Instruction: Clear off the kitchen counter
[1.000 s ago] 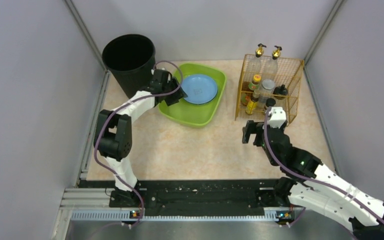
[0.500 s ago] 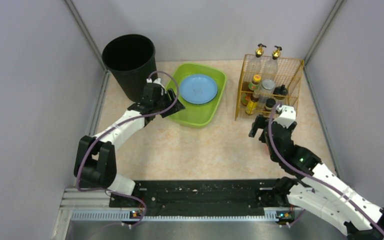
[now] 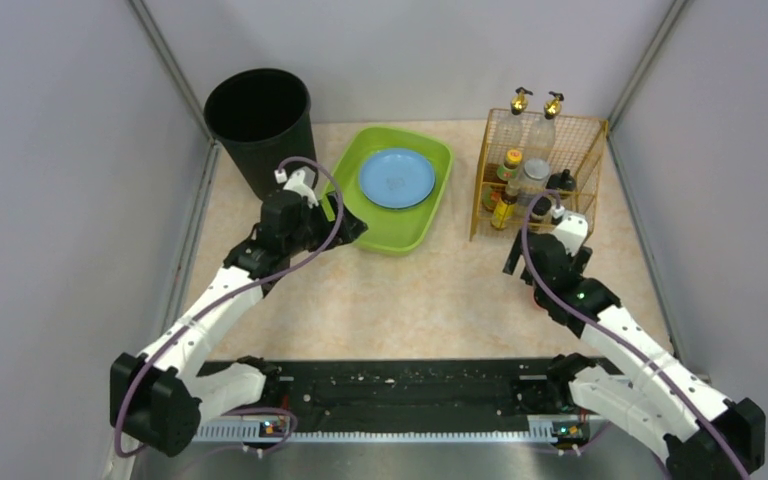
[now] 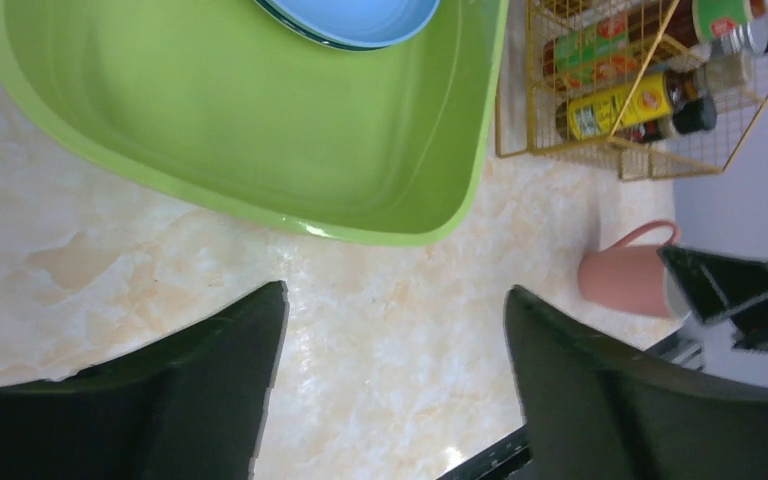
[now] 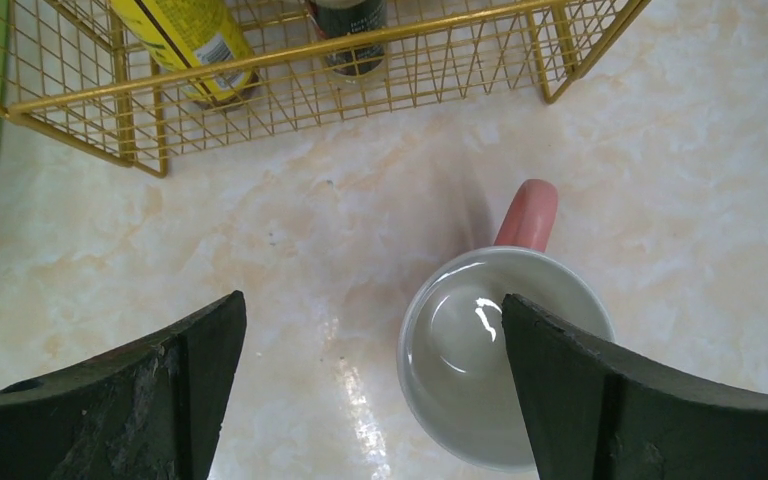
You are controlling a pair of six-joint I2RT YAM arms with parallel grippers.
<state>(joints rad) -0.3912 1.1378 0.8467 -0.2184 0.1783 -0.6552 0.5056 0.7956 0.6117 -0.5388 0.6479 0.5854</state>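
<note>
The kitchen counter [image 3: 430,300] filled the middle of the top view and looked mostly cleared, with a blue plate [image 3: 397,177] in the green tray [image 3: 405,228] at upper centre. A pink mug [image 5: 460,350] stood on the stone at lower right of the right wrist view, below the wide-open right gripper [image 5: 372,300]. It looked like the last thing to move. The left gripper [image 4: 395,300] hung open and empty just below the tray.

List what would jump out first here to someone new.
A blue plate sits in the green tray at the far middle of the kitchen counter, between a black bin and a gold wire rack of bottles. Near that rack, the open right gripper hangs over a pink mug.
</note>
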